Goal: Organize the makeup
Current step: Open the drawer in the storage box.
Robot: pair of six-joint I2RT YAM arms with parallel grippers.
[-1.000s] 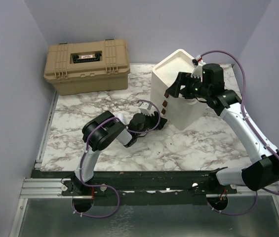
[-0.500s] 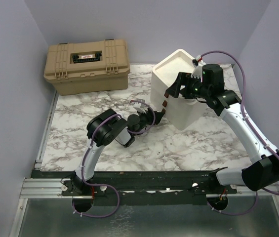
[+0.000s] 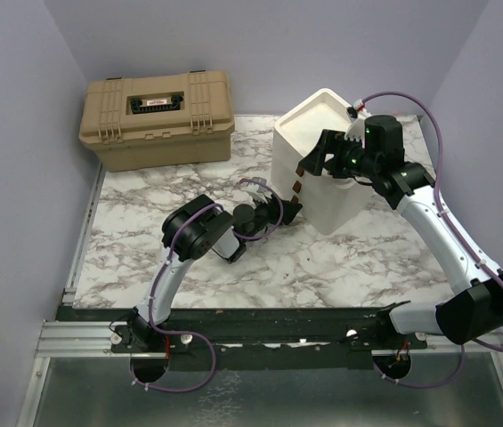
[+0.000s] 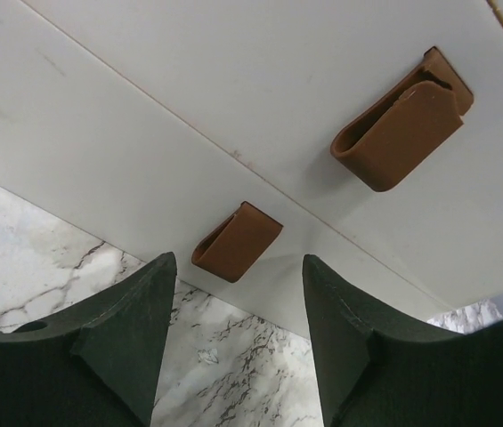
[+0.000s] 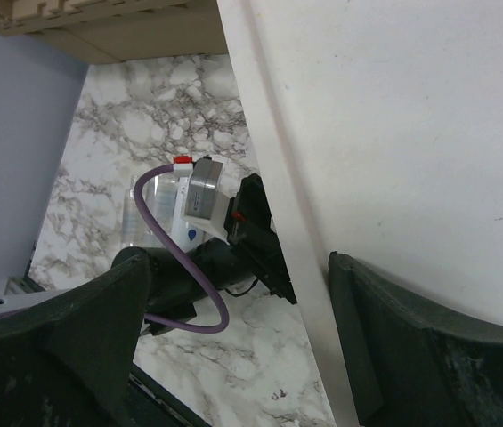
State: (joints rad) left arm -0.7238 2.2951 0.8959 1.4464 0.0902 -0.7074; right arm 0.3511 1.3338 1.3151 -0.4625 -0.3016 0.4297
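1. The left wrist view shows two brown pull tabs (image 4: 400, 124) on the cream drawer unit (image 4: 233, 89). My left hand (image 4: 238, 263) is spread, with the lower tab (image 4: 236, 242) just ahead.
2. Right wrist view: my right hand (image 5: 238, 267) is spread astride the unit's edge.
3. Top view: the tan toolbox (image 3: 158, 120) stands rear-left on the marble counter (image 3: 340, 258), with lavender walls (image 3: 260, 44) around. I cannot tell where the makeup is.

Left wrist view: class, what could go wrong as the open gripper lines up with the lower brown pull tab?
1. The left gripper has its jaws flanking the lower pull tab without enclosing it; closing now might catch only its tip and slip.
2. That tab sits close above the marble table, so the fingers could scrape it.
3. The right gripper straddles the drawer unit edge with open jaws, so pulling might drag the unit.
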